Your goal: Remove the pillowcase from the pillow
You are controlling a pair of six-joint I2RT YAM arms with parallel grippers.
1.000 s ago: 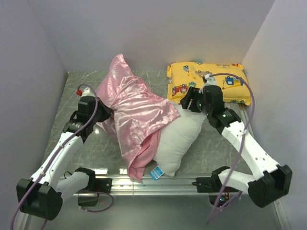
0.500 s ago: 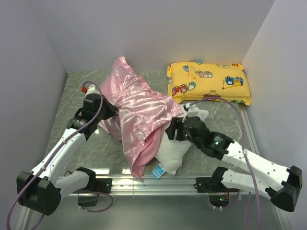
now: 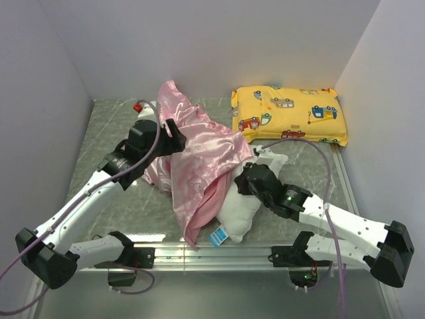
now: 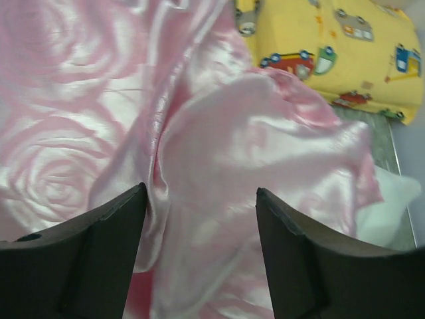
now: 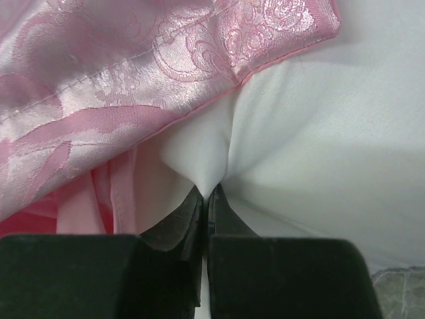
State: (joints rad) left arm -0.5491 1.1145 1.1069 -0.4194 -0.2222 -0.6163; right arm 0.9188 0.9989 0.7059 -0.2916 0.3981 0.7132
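Overhead, find the pillowcase (image 3: 202,149) heaped on the counter (image 3: 106,119) left of centre, covering the left side of the pillow (image 3: 240,211), with the right side bare white from end to end and its blue tag (image 3: 217,238) poking out toward the arm bases. Read the long axis as running from that tag corner up and rightward along the bare white. Note the left claw (image 3: 174,135) at the covered left side, over the fabric, and the right claw (image 3: 240,181) at the mouth of the cover, on the white. Through the left wrist, see that claw spread wide with nothing between its jaws, rose-patterned satin just below, the yellow pillow (image 4: 345,46) beyond. Through the right wrist, see jaws pinched tight on a peak of white pillow cloth, the pink hem (image 5: 166,73) just beside, seemingly not caught. Likely next: close the left on satin, then pull apart across that axis, cover going far-left, pillow near-right.
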